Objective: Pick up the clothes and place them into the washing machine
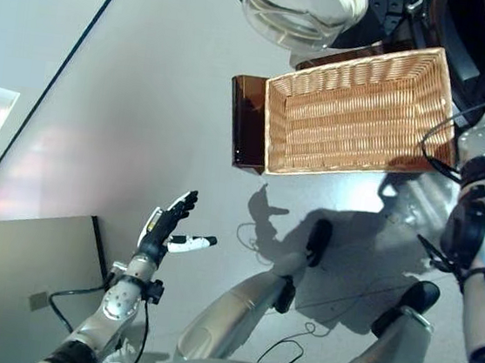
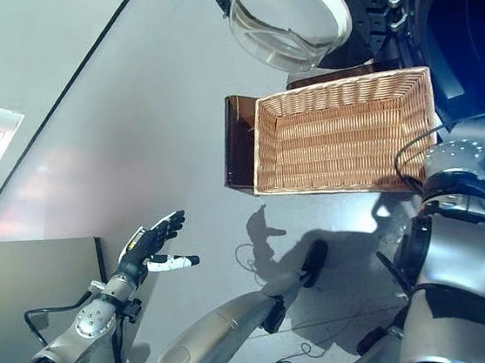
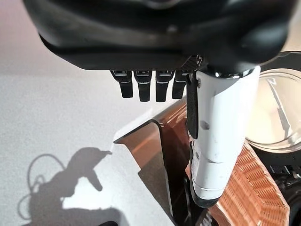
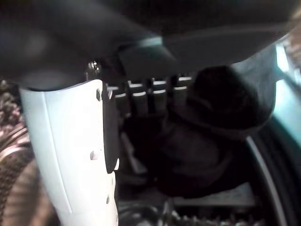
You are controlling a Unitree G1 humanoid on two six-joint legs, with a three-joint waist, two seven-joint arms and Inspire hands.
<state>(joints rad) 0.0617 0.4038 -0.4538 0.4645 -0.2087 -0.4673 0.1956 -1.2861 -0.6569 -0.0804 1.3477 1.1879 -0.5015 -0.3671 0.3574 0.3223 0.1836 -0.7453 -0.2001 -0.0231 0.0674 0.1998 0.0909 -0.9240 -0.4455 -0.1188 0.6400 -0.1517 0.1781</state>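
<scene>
Dark cloth (image 4: 211, 136) sits just past your right hand (image 4: 70, 155), probably released in the drum; fingers look straight. Left hand (image 1: 166, 225) idles, spread.

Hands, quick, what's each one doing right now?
Left hand: open, holding nothing.
Right hand: by dark clothes; open.

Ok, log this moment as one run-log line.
basket: empty | left hand: open, idle | right hand: at dark clothes, open | washer door: open
</scene>
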